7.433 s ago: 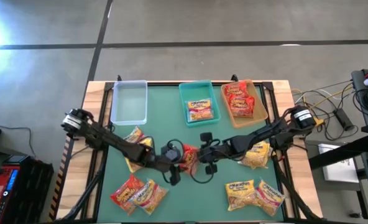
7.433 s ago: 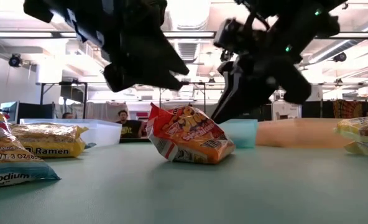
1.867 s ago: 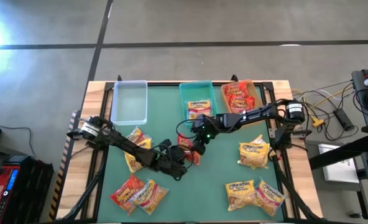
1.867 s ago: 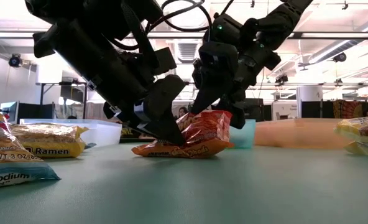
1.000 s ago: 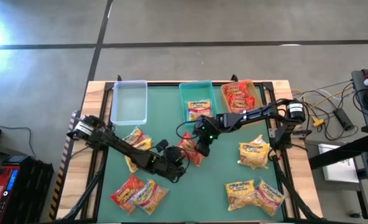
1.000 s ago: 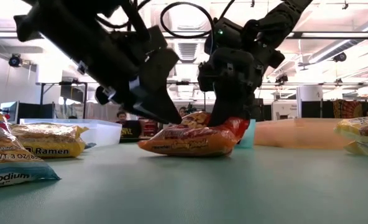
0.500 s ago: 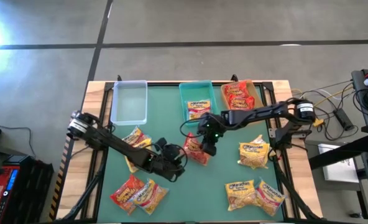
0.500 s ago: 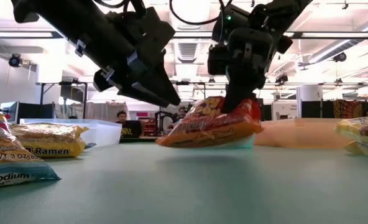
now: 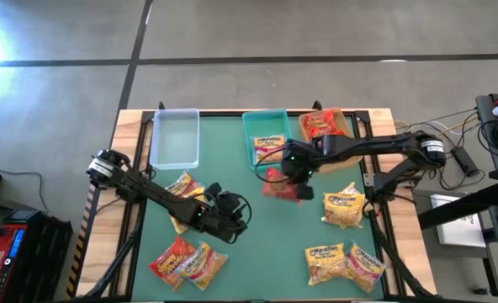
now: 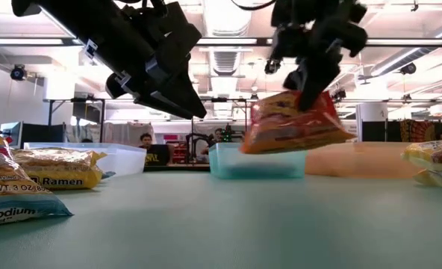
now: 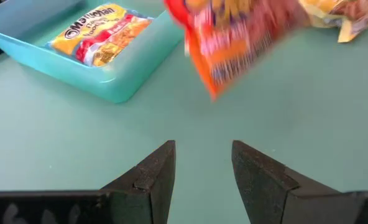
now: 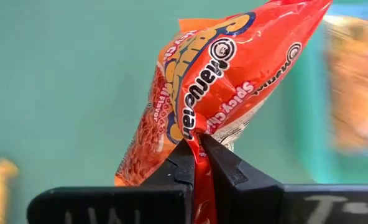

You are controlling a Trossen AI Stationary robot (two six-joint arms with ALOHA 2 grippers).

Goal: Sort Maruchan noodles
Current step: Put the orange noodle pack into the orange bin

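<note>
Right gripper: its two fingers are pinched tight on the edge of one red packet, which hangs clear of the table.
Held packet: in the high view the red packet sits just under the right gripper, over the green mat and just beside the teal bin.
Left gripper: its fingers stand a little apart with nothing between them; it hovers above the mat with the red packet ahead of it in the air. In the high view the left gripper is well apart from the right one, nearer the front of the table.
Bins: three in a row beyond the right gripper. The teal bin is nearest, the tan bin is beside it, and the clear bin is farthest.
In the teal bin: one yellow packet.
In the tan bin: one red packet is plain to see; whether more lie under it I cannot tell.
Beside the left arm: two packets, overlapping.
Front of the left gripper: two packets, one red and one yellow.
Outer side of the right gripper: two yellow packets, overlapping.
Front right corner: two yellow packets, touching.
Clear bin: no packets in it.
</note>
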